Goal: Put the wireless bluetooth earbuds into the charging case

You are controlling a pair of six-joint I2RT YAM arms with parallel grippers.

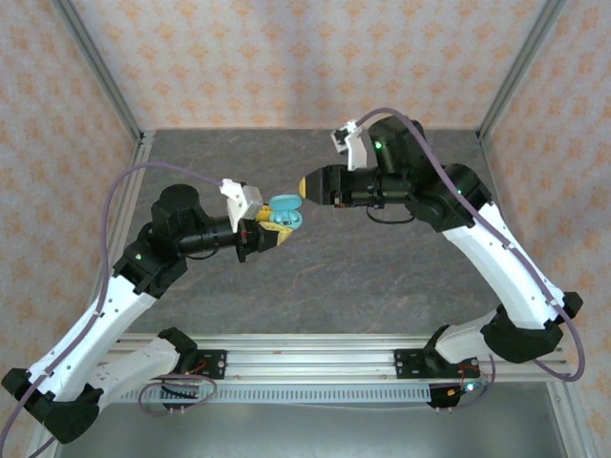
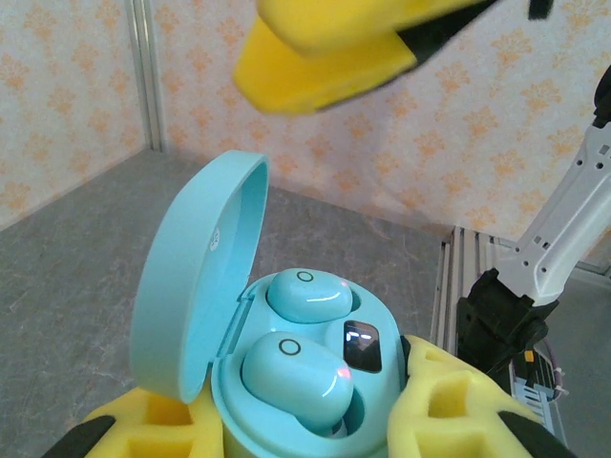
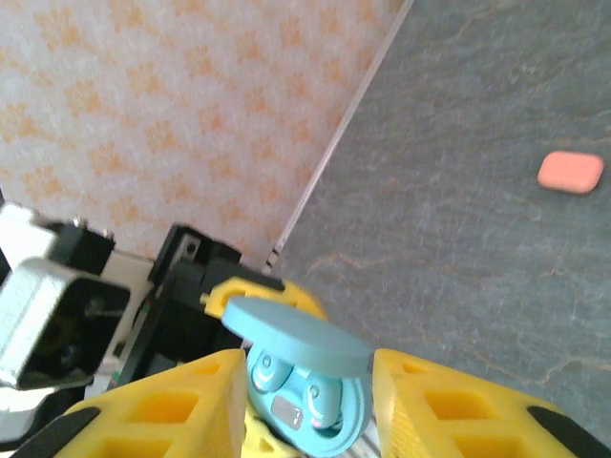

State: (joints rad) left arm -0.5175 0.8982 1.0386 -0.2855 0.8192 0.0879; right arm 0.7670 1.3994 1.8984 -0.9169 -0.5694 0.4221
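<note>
A light teal charging case (image 1: pixel 284 212) is held above the table, my left gripper (image 1: pixel 272 237) shut on its base. In the left wrist view its lid (image 2: pixel 196 286) stands open to the left. Two teal earbuds (image 2: pixel 307 294) (image 2: pixel 296 377) sit in their sockets beside a lit display, with yellow fingers (image 2: pixel 458 410) pressing the case body (image 2: pixel 234 405). My right gripper (image 1: pixel 304 186) hovers just over the case, open. In the right wrist view its fingers (image 3: pixel 191 401) stand apart on either side of the case lid (image 3: pixel 296 334), holding nothing.
A salmon-pink oval object (image 3: pixel 570 172) lies on the grey table (image 3: pixel 458 191) away from the grippers. Patterned walls and metal frame posts (image 1: pixel 105 86) enclose the table. The right arm's base (image 2: pixel 496 324) stands by the rail at the table's near edge.
</note>
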